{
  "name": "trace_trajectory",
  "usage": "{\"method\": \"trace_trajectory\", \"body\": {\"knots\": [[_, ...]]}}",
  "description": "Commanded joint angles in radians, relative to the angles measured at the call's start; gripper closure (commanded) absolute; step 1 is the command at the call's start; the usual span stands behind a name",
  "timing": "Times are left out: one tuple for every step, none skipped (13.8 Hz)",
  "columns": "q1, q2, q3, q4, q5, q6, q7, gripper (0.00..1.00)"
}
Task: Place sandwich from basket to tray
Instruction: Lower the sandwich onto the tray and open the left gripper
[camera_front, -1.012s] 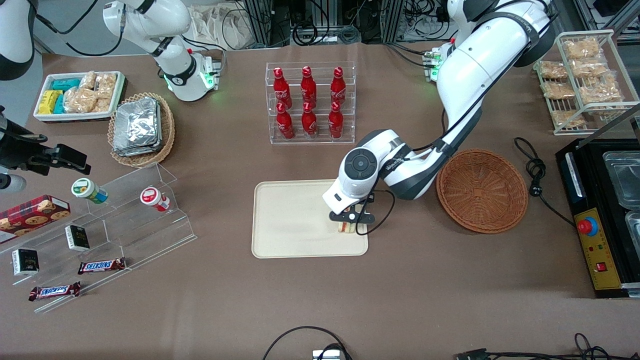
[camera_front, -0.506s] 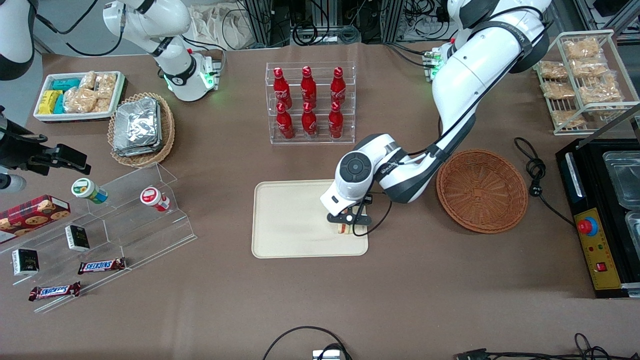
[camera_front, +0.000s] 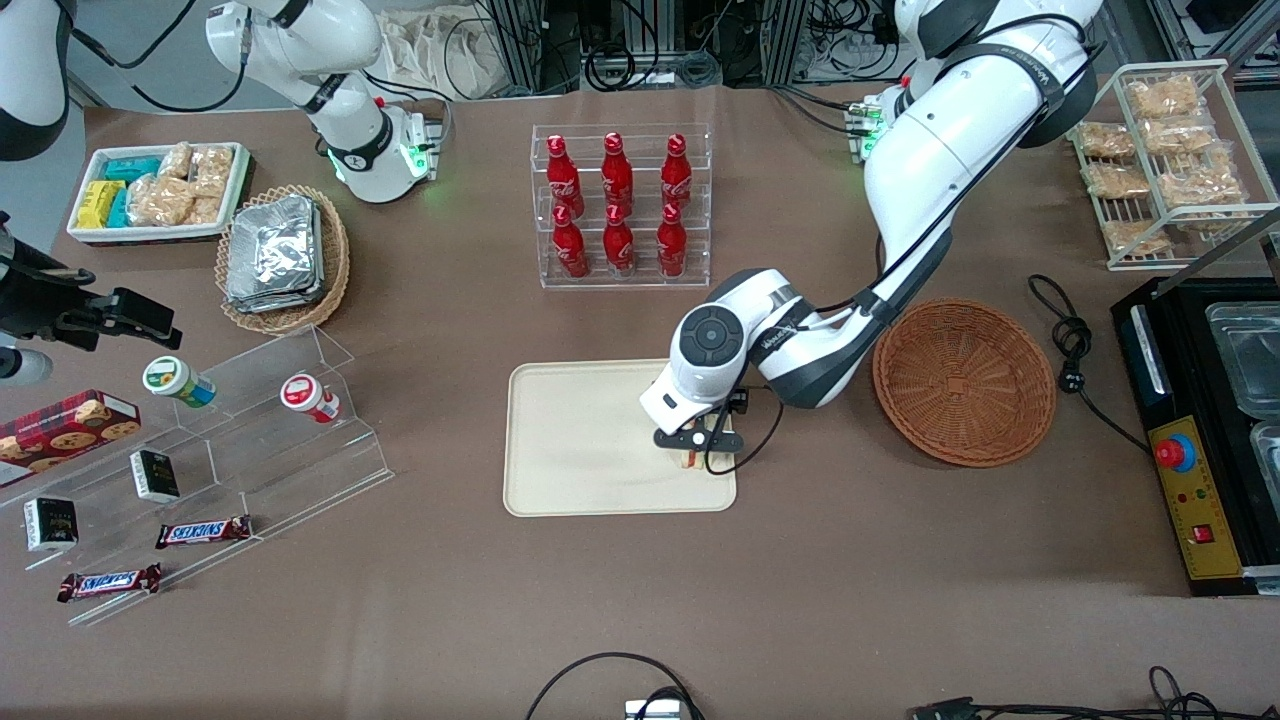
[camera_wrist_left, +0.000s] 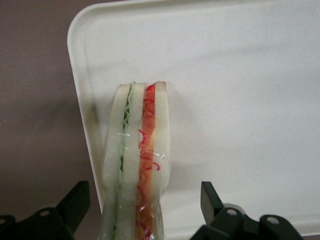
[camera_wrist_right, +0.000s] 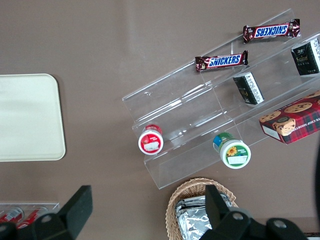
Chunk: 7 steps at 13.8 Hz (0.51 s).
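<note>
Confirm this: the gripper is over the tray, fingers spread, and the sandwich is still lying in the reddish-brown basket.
Not quite. The basket holds nothing in the front view. The sandwich stands on edge on the tray, between the spread fingers of the gripper, as the left wrist view shows.

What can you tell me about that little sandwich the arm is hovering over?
The sandwich is a thin wedge of pale bread in clear wrap, with green filling in one seam and red-orange filling in the other. It stands on edge on the cream tray, close to the tray's rim at the end nearer the basket. The gripper is open above it, one finger on each side, neither touching it.
</note>
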<state>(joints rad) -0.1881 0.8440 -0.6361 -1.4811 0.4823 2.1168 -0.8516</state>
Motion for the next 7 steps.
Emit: {"method": "trace_trajectory", "body": {"knots": [[-0.008,0.006,-0.002,0.039,0.024,-0.012,-0.034,0.01],[-0.002,0.001,0.000,0.045,0.024,-0.015,-0.035,0.01],[-0.001,-0.005,-0.002,0.064,0.022,-0.020,-0.035,0.01],[-0.001,-0.009,0.000,0.083,0.022,-0.032,-0.047,0.00],[0.001,-0.020,0.000,0.102,0.024,-0.049,-0.078,0.00],[0.007,-0.037,0.013,0.120,0.024,-0.070,-0.092,0.00],[0.009,-0.058,0.025,0.136,0.022,-0.089,-0.093,0.00]]}}
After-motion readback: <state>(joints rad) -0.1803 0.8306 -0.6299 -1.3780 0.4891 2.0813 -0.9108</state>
